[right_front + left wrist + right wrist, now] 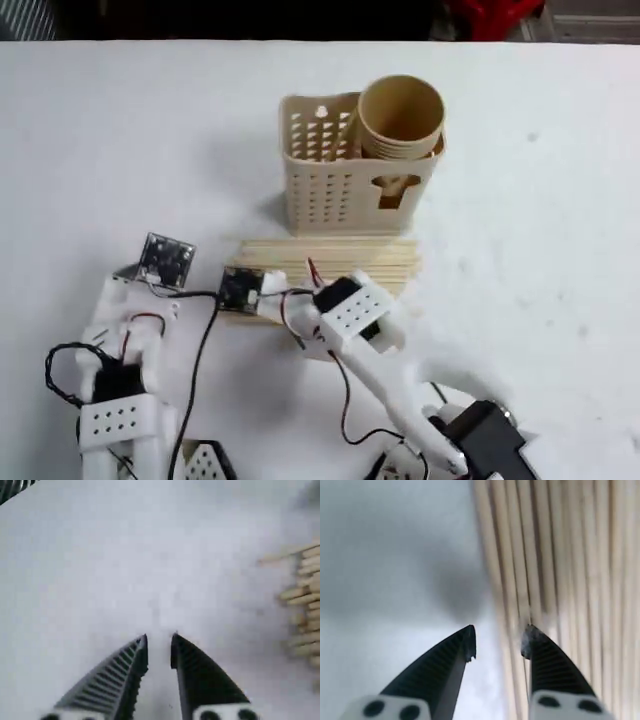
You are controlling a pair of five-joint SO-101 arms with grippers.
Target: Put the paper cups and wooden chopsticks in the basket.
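The right end effector [498,641] is hovering low over the long edge of the row of wooden chopsticks [560,570]. Its jaws are standing moderately open and gripping nothing: one finger is hanging over the outermost sticks, the other over bare bench [380,555] just beside them. The sticks are lying flat and packed side by side, running beneath and ahead of this end effector. Beyond the row, on the far side from the end effector, the basket [340,190] is standing upright with the paper cups [400,120] already nested in one compartment. The left end effector [159,647] is hanging over bare bench, jaws only slightly apart and empty, with the stick ends off to one side and well apart from it.

The step in hand is looking like the pick of a further bunch of chopsticks. The jaws are already lining up along the sticks, so closing across them should be working. Doing it well probably means sinking until both tips are touching the bench, then closing slowly so the bench-side finger is sweeping a few sticks against the other. These thin round sticks are likely rolling or fanning out if pinched fast — a small bunch is the safer bet, lifted level and tipped end-first into the compartment beside the cups
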